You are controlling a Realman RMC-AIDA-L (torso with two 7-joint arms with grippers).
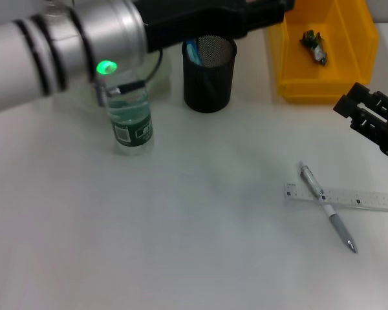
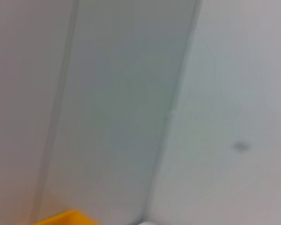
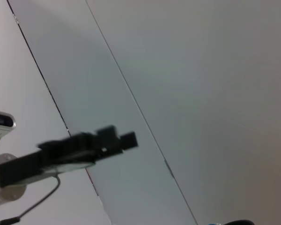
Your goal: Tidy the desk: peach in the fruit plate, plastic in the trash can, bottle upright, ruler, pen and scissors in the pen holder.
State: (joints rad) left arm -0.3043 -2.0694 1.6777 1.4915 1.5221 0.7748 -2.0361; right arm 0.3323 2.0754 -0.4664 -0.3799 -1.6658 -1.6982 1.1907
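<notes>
The clear bottle (image 1: 132, 123) with a green label stands upright at the left. Right of it is the black mesh pen holder (image 1: 209, 74), with a blue-handled thing (image 1: 193, 51) inside, likely the scissors. A silver pen (image 1: 326, 206) lies across the clear ruler (image 1: 341, 197) at the right front. Crumpled plastic (image 1: 313, 45) lies in the yellow trash can (image 1: 291, 64). My left arm reaches across the back, its gripper (image 1: 271, 10) above the holder and the can; it also shows in the right wrist view (image 3: 124, 139). My right gripper (image 1: 368, 116) hovers at the right edge, behind the pen. The peach is hidden.
The white desk spreads wide in front of the bottle and holder. My left arm's silver body (image 1: 64, 45) covers the back left corner. The left wrist view shows only pale wall and a sliver of the yellow can (image 2: 65, 218).
</notes>
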